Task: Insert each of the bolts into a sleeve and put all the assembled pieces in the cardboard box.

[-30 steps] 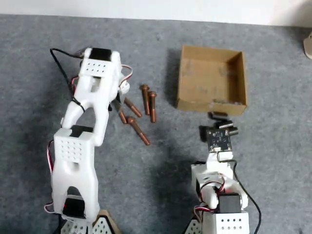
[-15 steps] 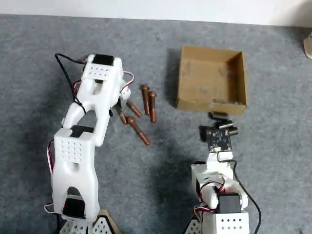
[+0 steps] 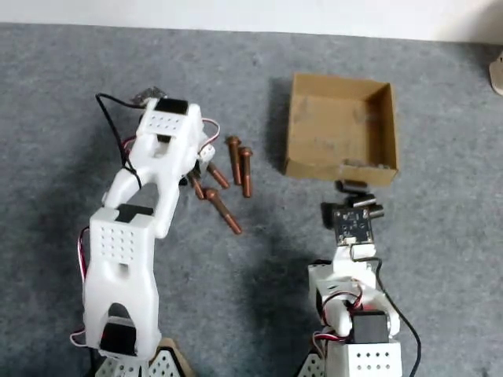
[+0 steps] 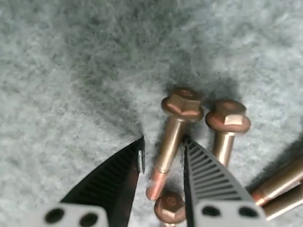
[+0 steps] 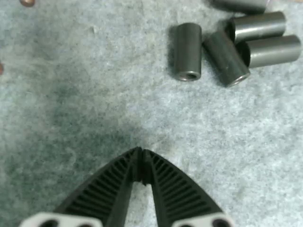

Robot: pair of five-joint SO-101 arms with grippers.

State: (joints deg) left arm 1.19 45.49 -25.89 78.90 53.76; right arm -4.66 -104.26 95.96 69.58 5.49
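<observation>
We are working over the grey surface [image 3: 236, 314], the cardboard box [image 3: 338, 170] lying just beyond the sleeves [image 5: 188, 51]. The left arm [image 3: 161, 149] has been lowering; its left end effector [image 4: 163, 153] is now spreading around one bolt [image 4: 173, 137], probably nearing a pick. The right end effector [image 5: 141, 165] is resting pressed together. We are finding no readable writing.

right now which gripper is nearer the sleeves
Right. The right gripper is shut, just short of the sleeves. The left gripper is across the table, open around a bolt.
</observation>
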